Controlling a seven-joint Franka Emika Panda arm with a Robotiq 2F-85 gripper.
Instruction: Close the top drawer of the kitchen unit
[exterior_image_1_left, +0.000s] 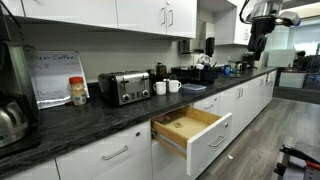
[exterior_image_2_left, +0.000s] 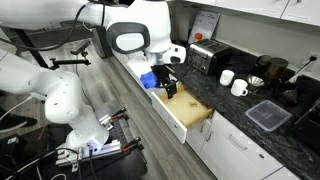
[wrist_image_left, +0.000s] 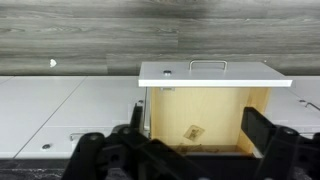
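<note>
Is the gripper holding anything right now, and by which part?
Nothing. The gripper is open above the open top drawer, not touching its handle.

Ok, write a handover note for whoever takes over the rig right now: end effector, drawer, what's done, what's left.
End effector: open, holding nothing, hanging over the wooden inside of the top drawer in the wrist view.
The top drawer is pulled well out of the kitchen unit, inside exposed.
Done: nothing toward closing shows.
Left: bring the end effector against the white front and push the drawer in until it sits flush with the neighbouring fronts.
</note>
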